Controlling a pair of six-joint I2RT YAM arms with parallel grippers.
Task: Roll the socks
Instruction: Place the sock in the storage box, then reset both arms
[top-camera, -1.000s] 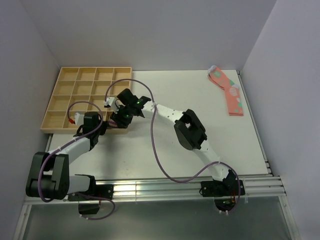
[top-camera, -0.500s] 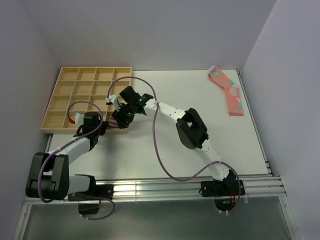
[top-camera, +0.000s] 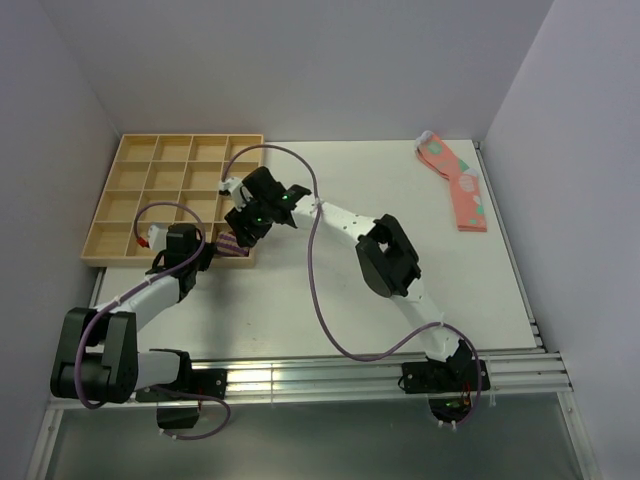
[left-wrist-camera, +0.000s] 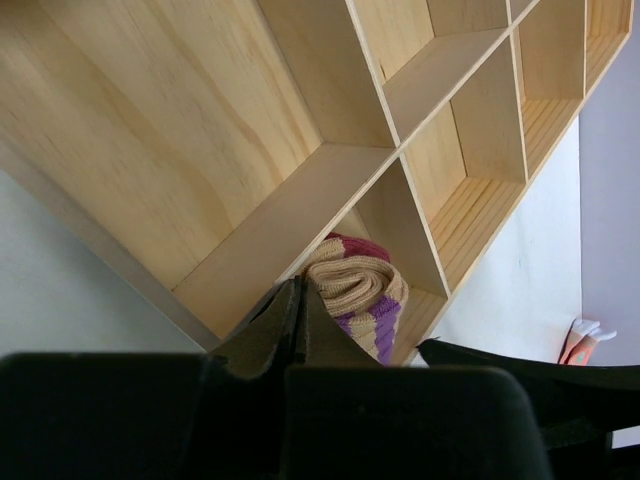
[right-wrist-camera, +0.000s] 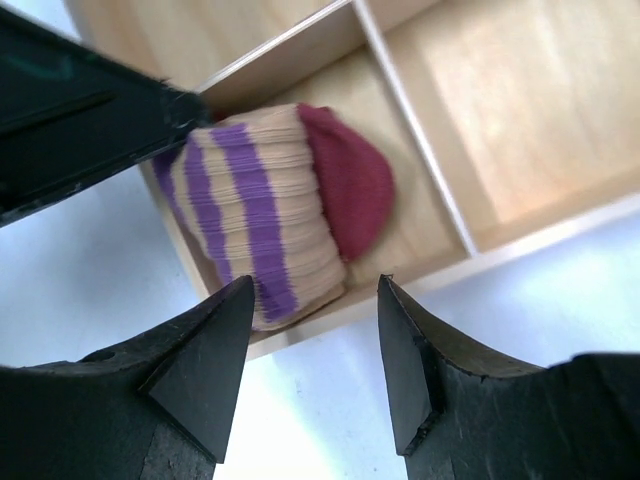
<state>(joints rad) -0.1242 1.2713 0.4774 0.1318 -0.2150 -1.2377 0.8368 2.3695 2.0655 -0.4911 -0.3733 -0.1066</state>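
Right wrist shows the rolled sock (right-wrist-camera: 270, 205) in the tray's (right-wrist-camera: 520, 120) corner, right tool (right-wrist-camera: 312, 290) apart, left tool (left-wrist-camera: 300, 300) together, seemingly steadying it.

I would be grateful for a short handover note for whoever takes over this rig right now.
Left tool: shut, tips against the rolled sock, nothing visibly between them.
Right tool: open, empty, hovering just above it.
The sock lies rolled in the near right corner compartment of the wooden tray.
Done: rolling, placing this one.
Left: probably back both tools away, then roll the coral socks still flat on the table.
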